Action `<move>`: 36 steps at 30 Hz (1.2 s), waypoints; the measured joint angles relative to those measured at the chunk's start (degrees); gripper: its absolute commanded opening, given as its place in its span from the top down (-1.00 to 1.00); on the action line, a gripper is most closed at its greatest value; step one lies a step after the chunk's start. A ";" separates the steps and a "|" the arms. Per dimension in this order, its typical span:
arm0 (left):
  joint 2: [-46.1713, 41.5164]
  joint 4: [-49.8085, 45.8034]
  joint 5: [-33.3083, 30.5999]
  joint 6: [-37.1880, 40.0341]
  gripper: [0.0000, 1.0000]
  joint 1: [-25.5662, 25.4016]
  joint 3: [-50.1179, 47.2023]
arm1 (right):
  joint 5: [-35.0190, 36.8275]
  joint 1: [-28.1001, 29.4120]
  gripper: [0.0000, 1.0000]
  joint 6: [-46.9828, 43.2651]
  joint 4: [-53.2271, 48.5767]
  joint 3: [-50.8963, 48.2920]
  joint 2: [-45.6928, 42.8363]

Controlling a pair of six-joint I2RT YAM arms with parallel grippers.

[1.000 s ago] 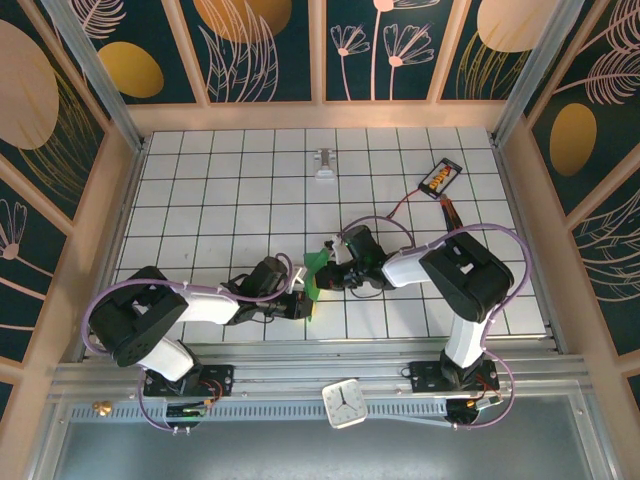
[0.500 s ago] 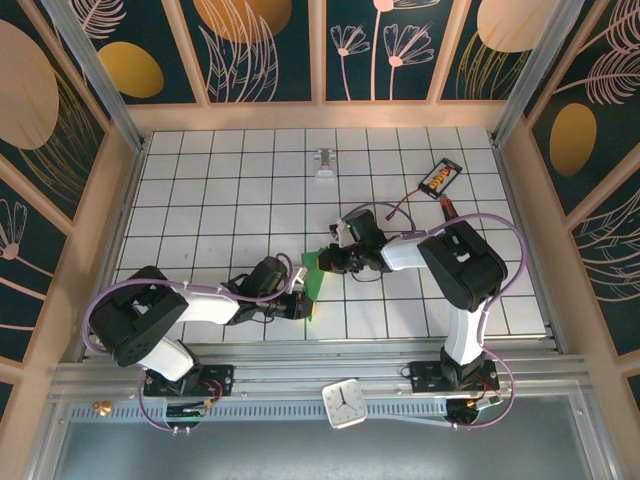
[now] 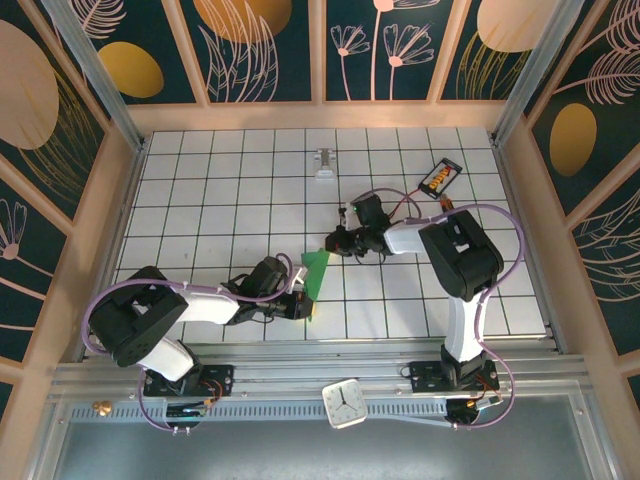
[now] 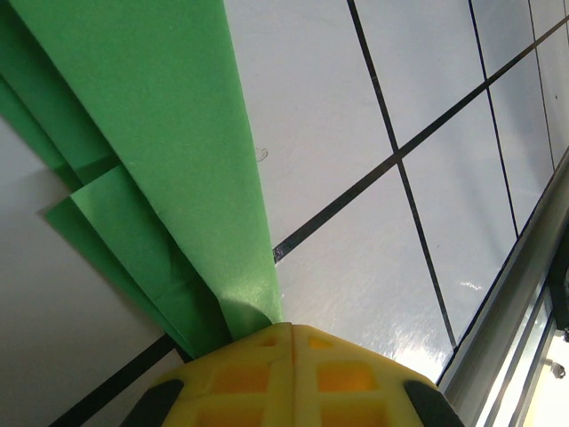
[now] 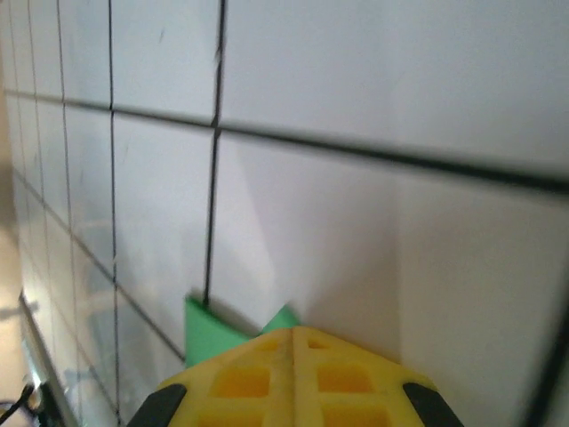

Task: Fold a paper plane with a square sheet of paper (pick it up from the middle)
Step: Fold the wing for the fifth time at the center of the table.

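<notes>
Screwdriver (image 3: 440, 178), grey piece (image 3: 325, 163) well beyond green paper (image 3: 315, 272).

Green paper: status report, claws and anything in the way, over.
Left claw shut on the folded green paper, near end. Right claw shut at its far tip, grip unclear. Black-and-orange item lies well apart, far right.

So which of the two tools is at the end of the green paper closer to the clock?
The left tool, pinching the green paper by its near end; the right tool sits at its far tip.
</notes>
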 measured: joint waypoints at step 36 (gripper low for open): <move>-7.87 -8.39 0.35 -0.66 0.67 -0.33 4.83 | 2.47 9.14 1.00 0.11 10.25 -11.61 -5.99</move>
